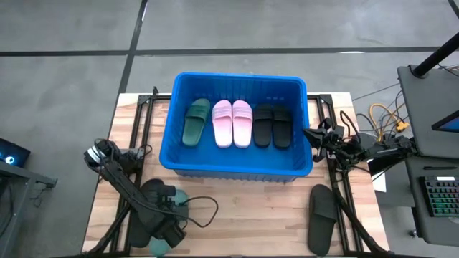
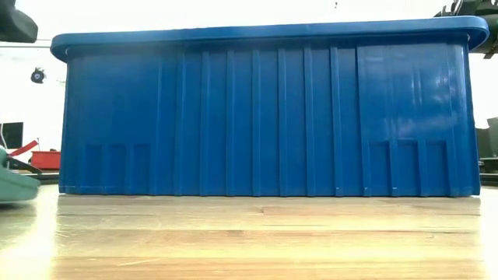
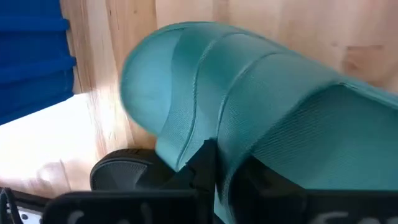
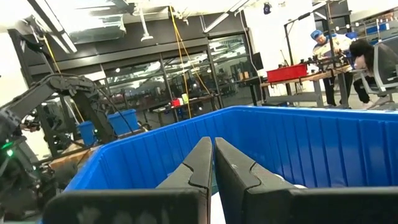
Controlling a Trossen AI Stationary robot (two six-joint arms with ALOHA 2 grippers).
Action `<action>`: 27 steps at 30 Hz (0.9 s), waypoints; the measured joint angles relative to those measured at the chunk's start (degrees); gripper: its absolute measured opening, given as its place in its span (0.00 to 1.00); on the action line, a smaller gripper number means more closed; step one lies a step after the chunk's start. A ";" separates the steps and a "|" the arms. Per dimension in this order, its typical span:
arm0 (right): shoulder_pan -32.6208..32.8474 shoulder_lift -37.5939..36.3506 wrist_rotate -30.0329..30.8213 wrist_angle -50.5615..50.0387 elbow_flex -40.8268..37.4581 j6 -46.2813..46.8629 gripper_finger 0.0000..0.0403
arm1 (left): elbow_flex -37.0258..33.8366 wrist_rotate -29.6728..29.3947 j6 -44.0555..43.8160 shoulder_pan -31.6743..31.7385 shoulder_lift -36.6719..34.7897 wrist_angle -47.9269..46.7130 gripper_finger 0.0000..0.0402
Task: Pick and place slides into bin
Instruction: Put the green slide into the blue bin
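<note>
I see my left gripper (image 1: 166, 233) pinching a green slide (image 3: 249, 93) by its strap at the table's (image 1: 244, 208) near edge, short of the bin (image 1: 240, 166)

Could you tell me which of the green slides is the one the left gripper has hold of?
The green slide on the table, clamped in the left gripper near the front-left corner; the other green slide lies inside the blue bin, leftmost in the row.
</note>
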 joint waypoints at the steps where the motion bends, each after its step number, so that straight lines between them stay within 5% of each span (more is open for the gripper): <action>1: 0.00 0.00 0.00 -0.01 0.00 0.06 0.02 | -0.01 0.28 0.14 0.01 -0.91 0.04 0.02; 12: -0.01 0.00 0.02 0.01 0.00 0.15 0.02 | 0.55 2.45 -1.40 3.77 -14.88 8.98 0.00; 17: 0.00 0.00 0.04 0.02 0.00 0.34 0.02 | 0.53 -7.84 -2.53 5.28 -20.31 17.87 0.00; 27: 0.00 0.00 0.02 0.03 0.00 1.72 0.02 | 0.44 -21.20 10.26 7.96 -24.14 37.70 0.00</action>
